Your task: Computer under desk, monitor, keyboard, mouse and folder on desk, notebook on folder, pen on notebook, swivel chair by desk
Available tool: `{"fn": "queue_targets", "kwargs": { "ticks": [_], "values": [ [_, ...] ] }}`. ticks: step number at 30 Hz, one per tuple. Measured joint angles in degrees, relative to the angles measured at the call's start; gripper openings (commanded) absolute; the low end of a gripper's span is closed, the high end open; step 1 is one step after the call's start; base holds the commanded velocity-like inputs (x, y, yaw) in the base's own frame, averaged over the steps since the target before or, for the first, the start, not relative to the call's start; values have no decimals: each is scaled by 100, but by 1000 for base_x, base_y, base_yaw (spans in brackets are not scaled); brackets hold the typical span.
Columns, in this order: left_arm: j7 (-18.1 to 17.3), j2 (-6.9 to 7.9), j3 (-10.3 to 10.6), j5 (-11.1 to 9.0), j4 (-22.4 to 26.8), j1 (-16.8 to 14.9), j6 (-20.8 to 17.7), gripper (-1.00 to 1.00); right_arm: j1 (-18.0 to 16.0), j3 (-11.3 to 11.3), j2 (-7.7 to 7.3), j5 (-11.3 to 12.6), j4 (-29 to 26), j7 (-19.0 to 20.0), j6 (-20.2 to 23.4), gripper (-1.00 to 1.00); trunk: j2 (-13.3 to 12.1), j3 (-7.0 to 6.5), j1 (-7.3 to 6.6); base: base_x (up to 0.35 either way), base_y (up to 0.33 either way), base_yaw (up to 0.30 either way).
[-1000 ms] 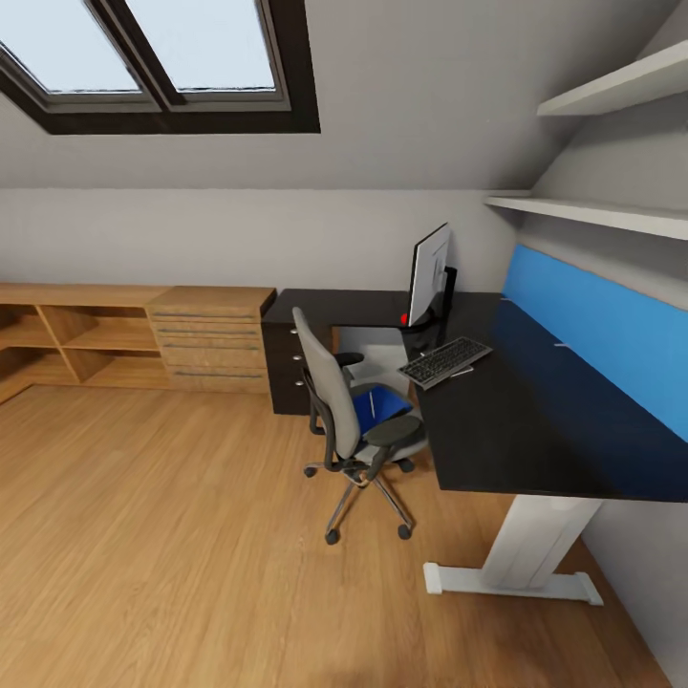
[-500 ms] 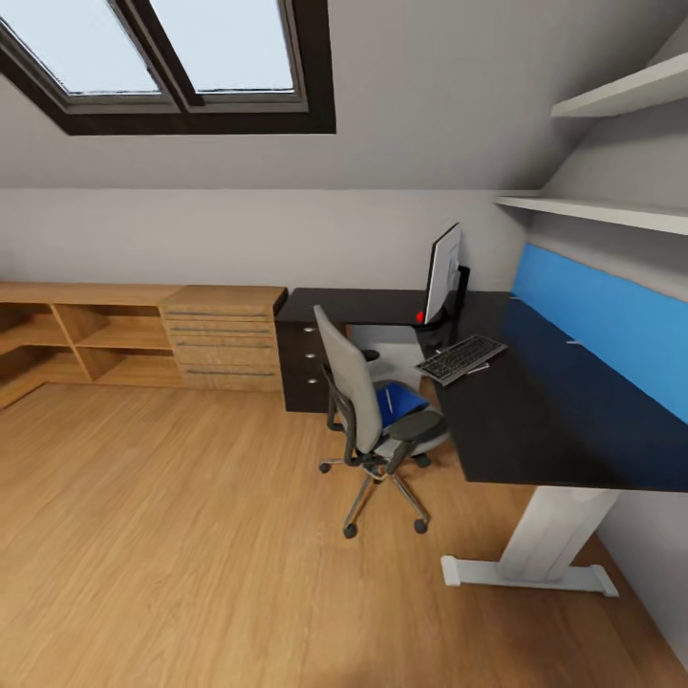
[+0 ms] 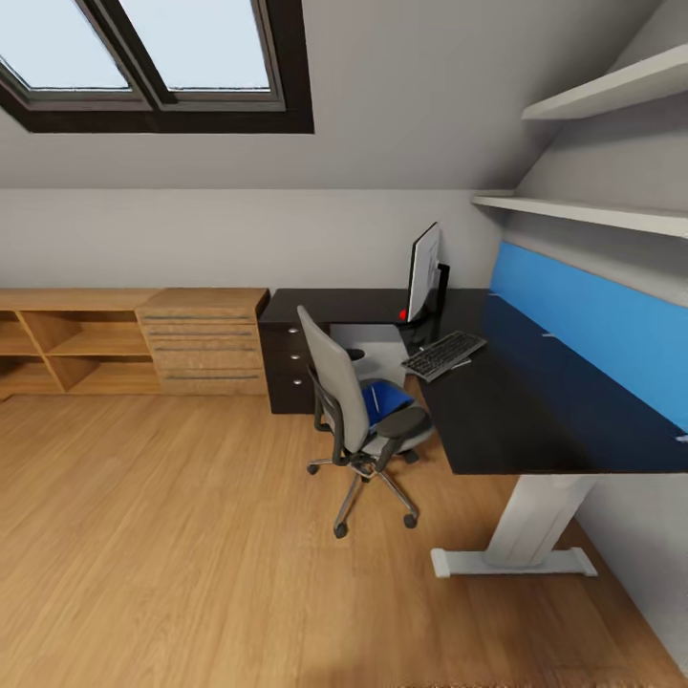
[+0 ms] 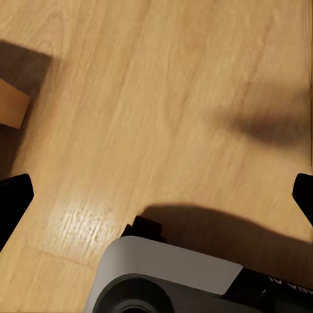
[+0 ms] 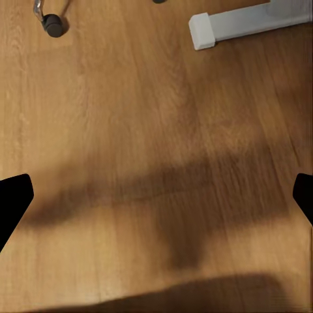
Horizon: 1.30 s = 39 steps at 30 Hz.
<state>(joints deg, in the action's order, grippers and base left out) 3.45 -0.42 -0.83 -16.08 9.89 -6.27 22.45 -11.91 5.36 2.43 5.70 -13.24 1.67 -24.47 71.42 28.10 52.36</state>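
Head view: blue folder (image 3: 385,398) on grey swivel chair (image 3: 344,397)

Head view looks across at the desk (image 3: 535,411); both wrist views face the floor (image 5: 156,163)

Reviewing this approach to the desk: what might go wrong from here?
1. The folder lies on the swivel chair, tucked between backrest and desk; reaching in may be awkward, and the chair could roll on its casters if nudged.
2. The keyboard sits near the desk edge and might get knocked off.
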Motion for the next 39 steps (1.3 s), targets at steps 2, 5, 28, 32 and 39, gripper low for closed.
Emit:
{"fn": "queue_targets", "kwargs": {
  "ticks": [2,5,28,32,39],
  "values": [
    [17,-6,-3,-4,4,3,0,100,-1,0,0,-1,1,0,3,100,39,17,21,0,2,-92],
    [36,-8,-6,-15,6,0,-1,100,-1,0,0,-1,2,0,4,100,159,71,87,0,1,-30],
    [44,-17,0,-21,6,0,-27,100,-1,-96,-19,7,61,-5,2,100,1082,484,593,0,0,-2],
    [44,-17,0,-20,6,4,-38,100,-1,-98,-19,7,63,-7,4,100,1242,556,680,0,0,0],
    [44,-17,0,-20,6,2,-46,100,-1,-99,-11,6,63,-7,6,100,1523,682,834,0,0,0]
  ]
}}
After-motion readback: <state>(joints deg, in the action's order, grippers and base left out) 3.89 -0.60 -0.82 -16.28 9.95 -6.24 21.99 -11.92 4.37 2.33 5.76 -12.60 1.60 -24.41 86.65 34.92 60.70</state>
